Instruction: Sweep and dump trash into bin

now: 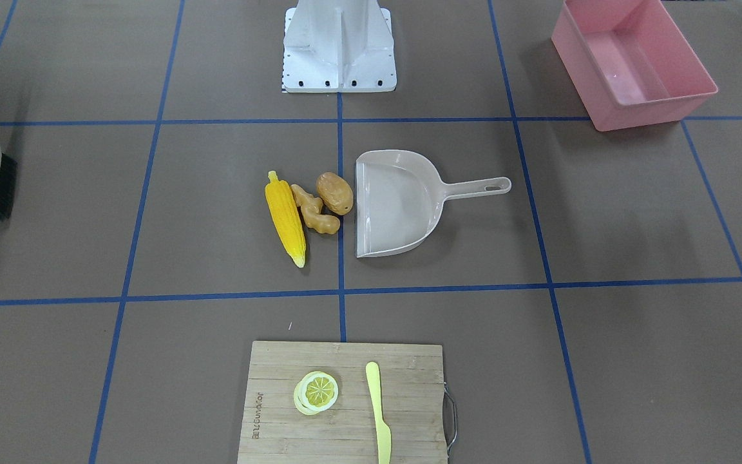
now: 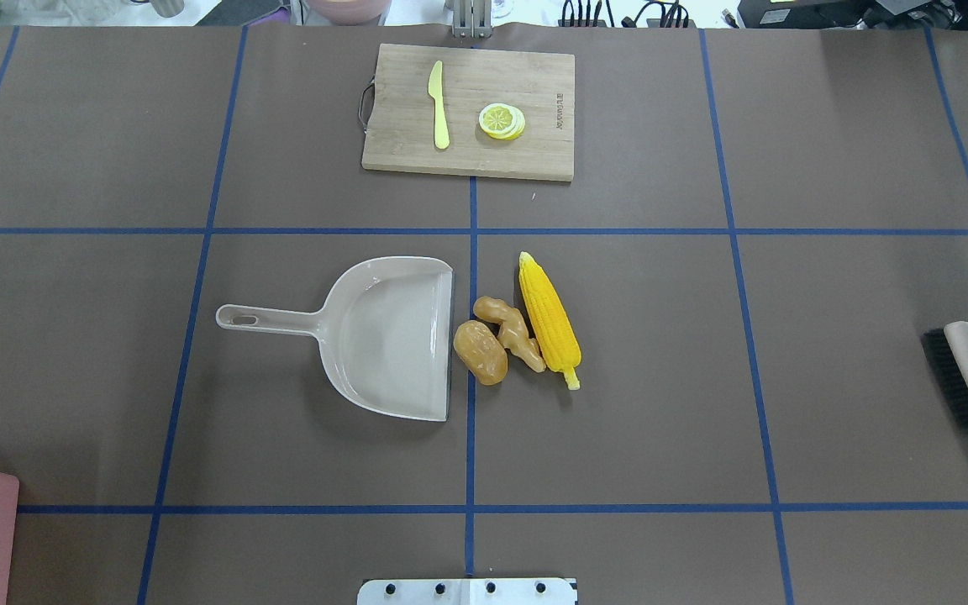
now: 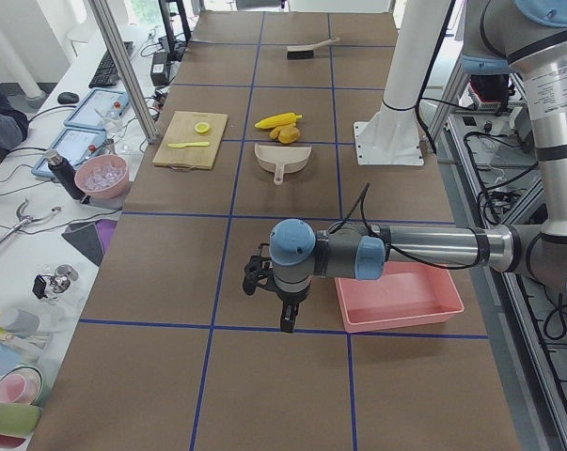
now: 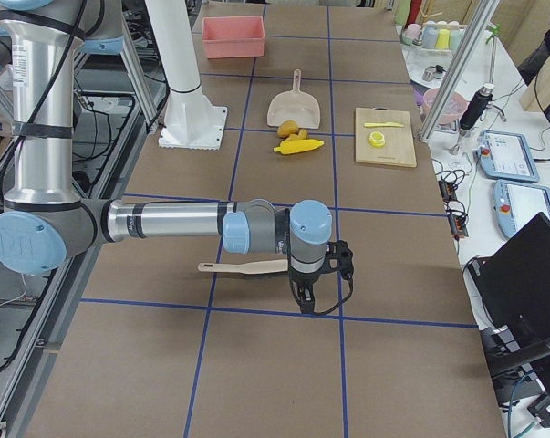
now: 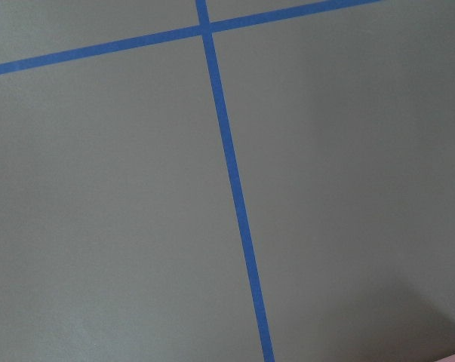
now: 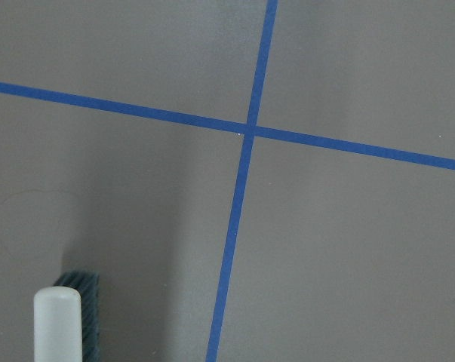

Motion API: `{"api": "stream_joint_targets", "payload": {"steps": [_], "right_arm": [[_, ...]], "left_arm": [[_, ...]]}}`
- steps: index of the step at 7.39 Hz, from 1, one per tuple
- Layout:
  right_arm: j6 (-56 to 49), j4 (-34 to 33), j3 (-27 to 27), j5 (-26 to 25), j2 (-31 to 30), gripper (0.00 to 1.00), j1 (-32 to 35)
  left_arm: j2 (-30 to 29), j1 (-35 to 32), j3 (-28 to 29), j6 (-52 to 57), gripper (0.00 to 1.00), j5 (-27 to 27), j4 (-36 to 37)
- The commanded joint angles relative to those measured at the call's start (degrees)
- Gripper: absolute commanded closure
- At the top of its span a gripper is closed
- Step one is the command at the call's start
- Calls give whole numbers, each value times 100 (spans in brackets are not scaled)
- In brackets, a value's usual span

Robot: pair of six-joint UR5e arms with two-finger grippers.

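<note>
Even, diffuse light falls from above on the tabletop [image 1: 635, 212]; shadows are soft and short. A small glare spot shows on the floor of the bin [image 1: 616, 76]. Both wrist views are a little soft, and the tip of the brush [image 6: 57, 320] is out of focus.

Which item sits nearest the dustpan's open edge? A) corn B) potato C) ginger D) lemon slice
B: the potato lies right beside the dustpan's open edge; the ginger and the corn lie farther out.
</note>
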Motion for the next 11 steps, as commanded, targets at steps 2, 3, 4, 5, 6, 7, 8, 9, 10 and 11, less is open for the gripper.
{"api": "stream_joint_targets", "payload": {"steps": [2, 3, 4, 5, 6, 7, 8, 9, 10, 11], "right_arm": [[1, 3, -6, -10, 4, 0, 0], [1, 3, -15, -19, 13, 0, 0], [1, 3, -24, -19, 13, 0, 0], [18, -6, 20, 16, 4, 0, 0], [10, -6, 20, 17, 4, 0, 0], [-16, 3, -6, 8, 4, 0, 0], [1, 3, -6, 8, 13, 0, 0], [-8, 3, -15, -1, 4, 0, 0], [1, -6, -24, -45, 13, 0, 0], [1, 3, -41, -45, 4, 0, -9]], "left_arm": [[-3, 0, 63, -12, 1, -5, 102], [-3, 0, 54, -12, 1, -5, 102], [-12, 0, 45, -12, 1, -5, 93], [-73, 0, 89, -12, 1, 4, 93], [-100, 8, 115, -20, 1, 22, 93], [-117, 8, 124, -21, 1, 22, 93], [-144, 8, 124, -21, 1, 22, 93], [-144, 8, 124, -21, 1, 13, 93], [-144, 8, 133, -12, 1, 22, 93], [-170, 8, 203, -12, 1, 30, 76]]}}
